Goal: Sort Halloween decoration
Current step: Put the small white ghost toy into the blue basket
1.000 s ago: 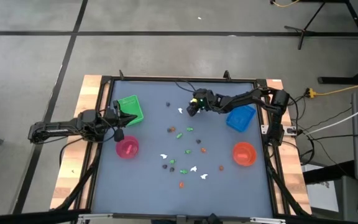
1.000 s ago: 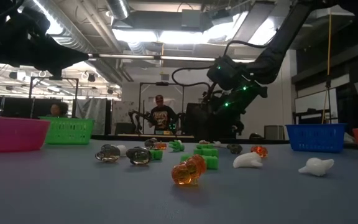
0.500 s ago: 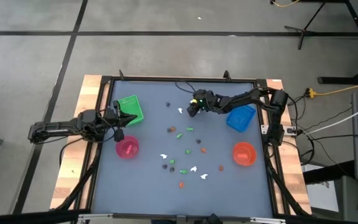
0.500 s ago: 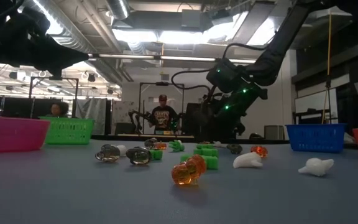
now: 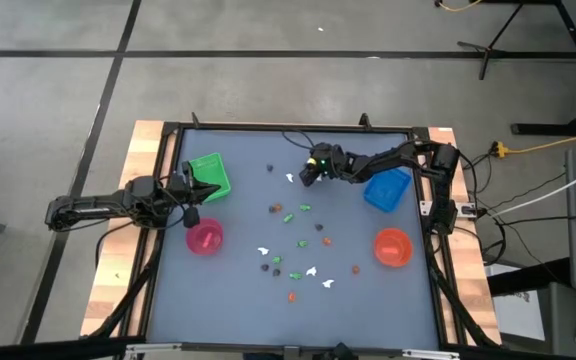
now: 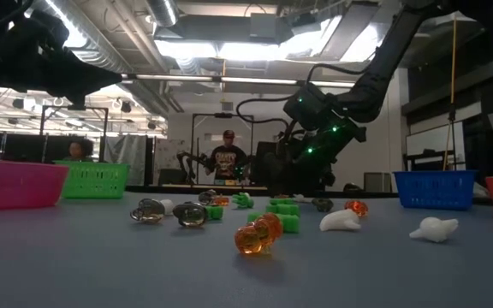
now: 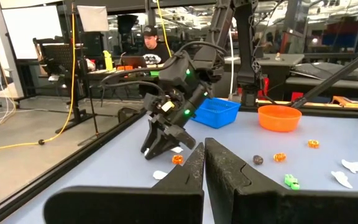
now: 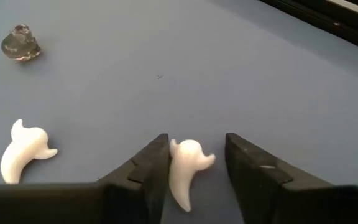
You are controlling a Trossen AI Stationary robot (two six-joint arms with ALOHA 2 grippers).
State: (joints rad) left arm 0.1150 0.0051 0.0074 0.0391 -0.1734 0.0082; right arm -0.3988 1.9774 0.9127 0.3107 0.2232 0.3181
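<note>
High view: green tray [image 5: 209, 173] upper left of the worktop [image 5: 238, 290], pink bowl [image 5: 205, 237] just below it; blue tray [image 5: 388, 190] at right, orange bowl [image 5: 393, 246] below that. Can't tell if any container holds anything. Most of the Halloween decoration [image 5: 298, 245] is scattered over mid worktop: white, green, orange and dark figures, apart from all 4 containers. Right claw [image 5: 304, 177] sits upper centre, left of the blue tray; fingers apart with a white ghost figure [image 8: 185, 163] between them, a 2nd white figure [image 8: 23, 151] and a clear dark one [image 8: 20, 43] near. Left claw [image 5: 196, 190] hangs between green tray and pink bowl, fingers pressed together, empty.
</note>
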